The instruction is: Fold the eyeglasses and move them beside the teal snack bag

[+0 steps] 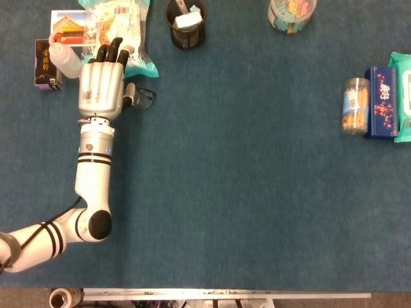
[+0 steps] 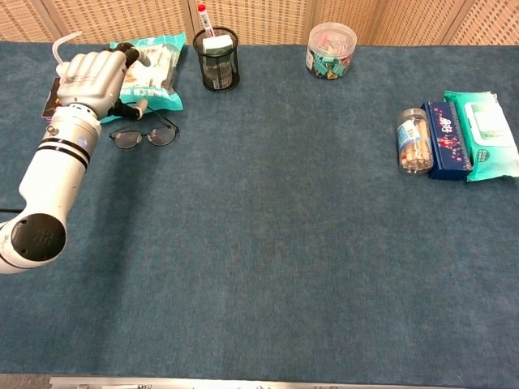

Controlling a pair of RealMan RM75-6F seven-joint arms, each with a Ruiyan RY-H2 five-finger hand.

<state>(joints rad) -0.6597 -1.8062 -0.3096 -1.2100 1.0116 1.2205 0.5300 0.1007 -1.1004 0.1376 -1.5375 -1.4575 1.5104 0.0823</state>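
The eyeglasses [image 2: 146, 135] have a dark thin frame and lie on the blue cloth just in front of the teal snack bag [image 2: 154, 69]. In the head view only one lens of the eyeglasses [image 1: 145, 97] shows, right of my left hand [image 1: 101, 80]; the rest is hidden beneath it. The hand hovers above the glasses' left part with its fingers stretched toward the teal snack bag [image 1: 119, 25] and holds nothing. From the chest view my left hand [image 2: 93, 77] sits above and behind the glasses. My right hand is in neither view.
A white squeeze bottle [image 1: 64, 59], a dark small box [image 1: 46, 64] and a picture card [image 1: 69, 27] crowd the hand's left. A black mesh cup [image 1: 186, 24] stands right of the bag. A clip jar [image 1: 292, 14], stick jar [image 1: 354, 106], blue box [image 1: 381, 102] and wipes pack [image 1: 403, 96] lie far right.
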